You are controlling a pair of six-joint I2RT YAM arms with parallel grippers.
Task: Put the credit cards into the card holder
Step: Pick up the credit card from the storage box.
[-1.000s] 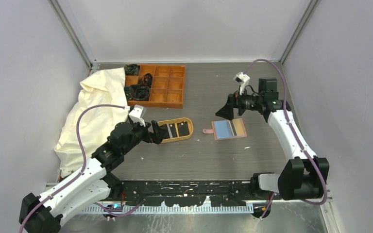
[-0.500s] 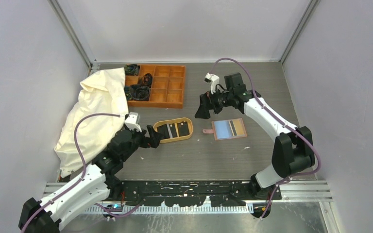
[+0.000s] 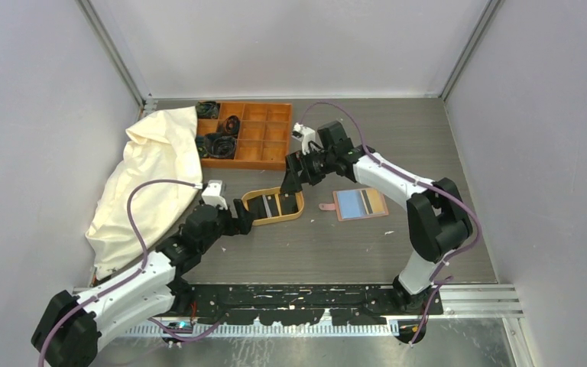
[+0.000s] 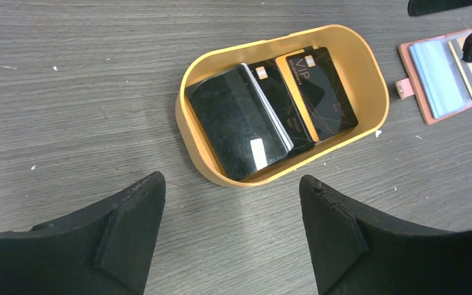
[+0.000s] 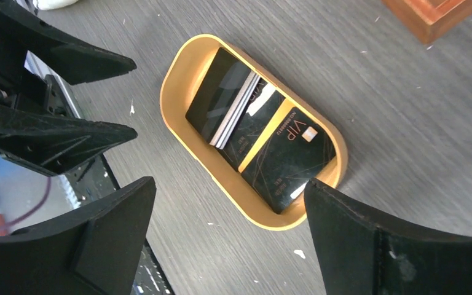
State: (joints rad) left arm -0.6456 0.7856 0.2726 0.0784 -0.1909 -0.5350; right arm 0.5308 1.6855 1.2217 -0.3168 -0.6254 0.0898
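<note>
The tray (image 4: pixel 187 147) keeps the cards (image 4: pixel 270 110) bunched together. They overlap inside it, and a black stack leans against the end nearest the left gripper (image 4: pixel 230 181). A gold-edged black card lies at the far end. Stacked this way, only their upper edges are free, which probably explains why both arms come to the tray at once. One can likely steady it or tip a card while the other takes hold.

The holder (image 3: pixel 361 203) lies opened flat with its pockets up and its snap tab pointing toward the tray, ready to receive cards. I cannot tell whether the pale blue panel on it is a card or lining.

The left gripper's fingers (image 4: pixel 129 227) are spread wide and hold nothing. The tray sits just ahead of their tips, centred in the gap between them, and is not touched. The holder is well off past the finger on the right of that view.

The right gripper (image 5: pixel 228 184) hangs over the tray, its fingers (image 5: pixel 369 246) also spread wide and empty. Seen from its wrist, the tray lies below the gap and runs away from the tips. A corner of the gold-edged card lies just beside the finger on the right of that view. The left gripper's fingers are just beyond the tray's other end.

No card is gripped yet.
</note>
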